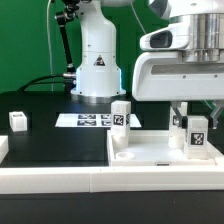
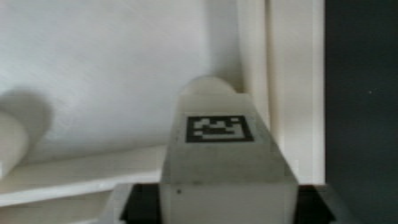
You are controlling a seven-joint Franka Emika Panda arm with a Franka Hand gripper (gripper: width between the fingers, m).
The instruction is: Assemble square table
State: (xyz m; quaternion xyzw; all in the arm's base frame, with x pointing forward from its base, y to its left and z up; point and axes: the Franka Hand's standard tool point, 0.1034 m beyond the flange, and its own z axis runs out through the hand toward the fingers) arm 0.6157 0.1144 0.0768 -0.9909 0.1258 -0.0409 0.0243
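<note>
The square table's white slab [image 1: 150, 152] lies flat at the exterior view's right front. A short white leg [image 1: 197, 137] with a black-and-white tag stands upright on its right part. My gripper [image 1: 197, 118] comes down over that leg from above. In the wrist view the tagged leg [image 2: 219, 140] fills the space between my dark fingers [image 2: 143, 203], which press against both of its sides, so my gripper [image 2: 222, 203] is shut on it. A second tagged leg [image 1: 120, 115] stands at the slab's far left corner. A third leg [image 1: 18, 121] lies far off at the left.
The marker board [image 1: 88, 120] lies on the black table behind the slab, in front of the arm's white base [image 1: 97, 65]. A long white rail [image 1: 60, 182] runs along the front edge. A green curtain hangs behind.
</note>
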